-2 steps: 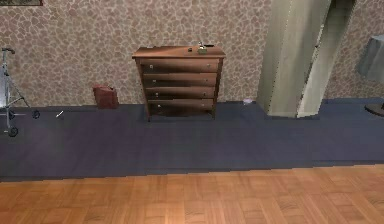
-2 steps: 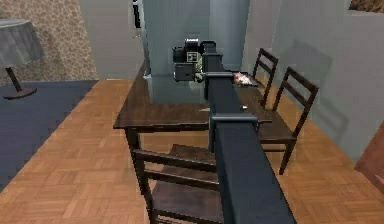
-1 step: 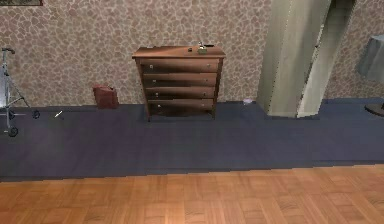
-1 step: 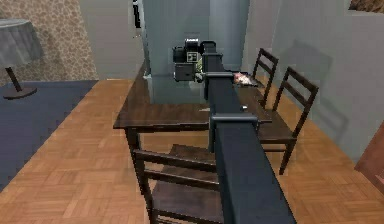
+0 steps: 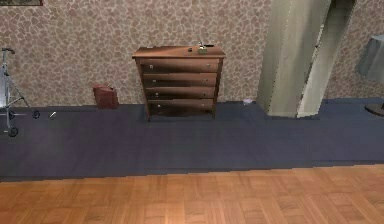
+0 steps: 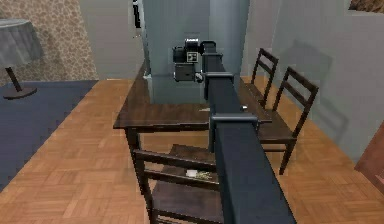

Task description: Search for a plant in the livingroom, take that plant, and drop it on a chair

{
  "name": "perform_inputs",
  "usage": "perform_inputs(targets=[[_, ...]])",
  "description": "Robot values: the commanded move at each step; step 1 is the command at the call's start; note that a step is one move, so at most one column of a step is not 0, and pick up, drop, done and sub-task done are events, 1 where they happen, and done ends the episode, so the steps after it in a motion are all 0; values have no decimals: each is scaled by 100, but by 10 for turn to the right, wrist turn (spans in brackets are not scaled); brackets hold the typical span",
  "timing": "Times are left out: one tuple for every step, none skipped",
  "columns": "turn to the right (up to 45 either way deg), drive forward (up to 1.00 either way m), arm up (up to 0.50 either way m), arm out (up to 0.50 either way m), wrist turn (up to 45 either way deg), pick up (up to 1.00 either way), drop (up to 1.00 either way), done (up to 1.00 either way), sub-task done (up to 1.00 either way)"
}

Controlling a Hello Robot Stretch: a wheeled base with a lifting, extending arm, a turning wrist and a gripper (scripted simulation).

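Note:
The dark arm bar (image 6: 238, 140) rises from the arm side view's bottom edge and reaches out over a dark wooden dining table (image 6: 160, 105). At its far end, by two white marked squares, sits the gripper (image 6: 182, 58), above the table's far end against a grey wall. I cannot tell whether it holds anything. A dark wooden chair (image 6: 178, 178) stands at the table's near side. Two more chairs (image 6: 297, 100) (image 6: 264, 68) stand along the table's right side.
A round table with a grey cloth (image 6: 14, 45) stands at the arm side view's left on blue carpet. In the forward view a wooden dresser (image 5: 180, 82) with small items on top stands against the wallpapered wall, a red box (image 5: 105, 96) and a metal walker (image 5: 10, 90) to its left, a tall pale object to its right.

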Motion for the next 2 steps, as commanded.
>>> perform_inputs(targets=[[0,0,0,-10,0,0,0,0,0],[0,0,0,0,0,0,0,100,0]])
